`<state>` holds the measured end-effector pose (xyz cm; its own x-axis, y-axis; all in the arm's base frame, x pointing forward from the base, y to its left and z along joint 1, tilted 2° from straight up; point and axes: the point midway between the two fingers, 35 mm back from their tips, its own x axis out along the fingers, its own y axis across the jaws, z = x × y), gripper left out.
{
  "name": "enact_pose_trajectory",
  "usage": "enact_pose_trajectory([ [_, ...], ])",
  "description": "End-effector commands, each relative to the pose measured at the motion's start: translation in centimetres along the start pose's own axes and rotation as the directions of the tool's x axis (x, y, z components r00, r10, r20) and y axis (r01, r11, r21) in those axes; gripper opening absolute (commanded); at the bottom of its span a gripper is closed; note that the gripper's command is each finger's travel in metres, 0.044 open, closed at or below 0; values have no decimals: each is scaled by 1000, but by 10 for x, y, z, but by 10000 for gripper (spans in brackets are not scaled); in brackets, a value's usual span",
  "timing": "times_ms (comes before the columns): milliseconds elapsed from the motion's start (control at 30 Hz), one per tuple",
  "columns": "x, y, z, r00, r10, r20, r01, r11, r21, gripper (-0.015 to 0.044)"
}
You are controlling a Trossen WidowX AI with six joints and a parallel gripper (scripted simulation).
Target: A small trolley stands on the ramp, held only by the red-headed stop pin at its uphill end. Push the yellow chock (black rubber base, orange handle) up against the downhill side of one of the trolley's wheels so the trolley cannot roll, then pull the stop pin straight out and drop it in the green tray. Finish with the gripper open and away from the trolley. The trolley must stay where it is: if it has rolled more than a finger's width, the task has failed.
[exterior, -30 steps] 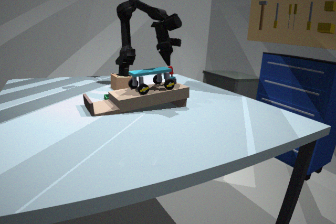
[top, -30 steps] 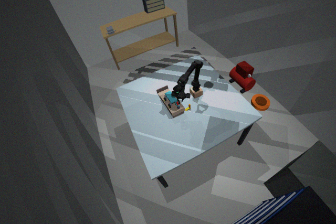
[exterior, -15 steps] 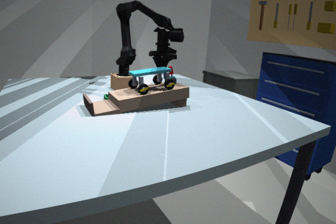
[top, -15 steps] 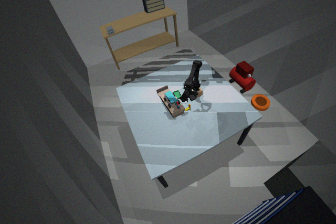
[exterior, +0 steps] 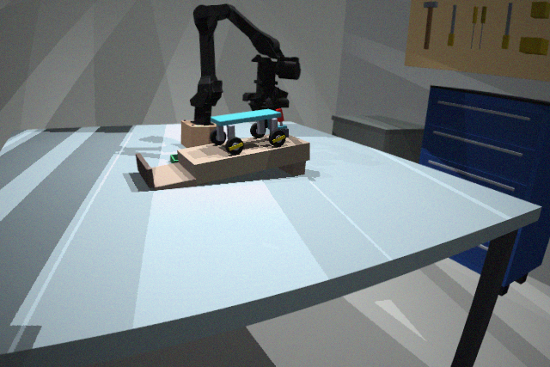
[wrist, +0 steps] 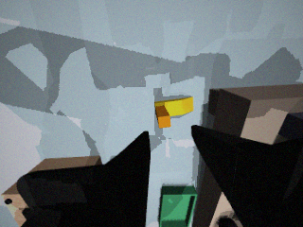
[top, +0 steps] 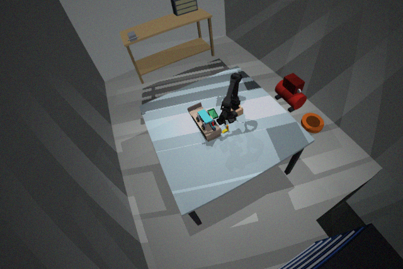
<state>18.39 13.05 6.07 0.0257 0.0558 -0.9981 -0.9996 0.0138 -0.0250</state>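
The black angular claw (top: pixel 220 121) (exterior: pixel 266 103) (wrist: pixel 169 132) hangs above the tabletop (top: pixel 208 168) (exterior: pixel 248 229) (wrist: pixel 128 109), fingers spread with nothing between them. In the wrist view the yellow chock with its upright orange handle (top: pixel 225 130) (wrist: pixel 176 108) lies just beyond the fingertips at twelve o'clock, the green rectangular tray (top: pixel 212 113) (exterior: pixel 174 158) (wrist: pixel 177 207) at six. Picking up the chock seems the step in hand: the claw should centre over the square-edged handle, descend straight and pinch it squarely, clear of the matt, wood-like ramp (top: pixel 213 132) (exterior: pixel 248 165) (wrist: pixel 229 111) at three o'clock. The flat-topped turquoise trolley (top: pixel 205 116) (exterior: pixel 246 117) stands on dark round wheels, the red-headed pin (top: pixel 213 123) (exterior: pixel 282 116) at its uphill end.
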Motion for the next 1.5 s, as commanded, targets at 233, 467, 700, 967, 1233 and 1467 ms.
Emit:
enact_pose_trajectory([
  [233,19,1,-2,1000,5,-10,-5,1000,-2,190],
  [467,30,1,-2,1000,5,-10,-5,1000,-2,190],
  [700,41,1,-2,1000,5,-10,-5,1000,-2,190],
  [967,47,1,-3,1000,5,-10,-5,1000,-2,190],
  [1233,55,1,-2,1000,5,-10,-5,1000,-2,190],
  [1467,67,1,-3,1000,5,-10,-5,1000,-2,190],
])
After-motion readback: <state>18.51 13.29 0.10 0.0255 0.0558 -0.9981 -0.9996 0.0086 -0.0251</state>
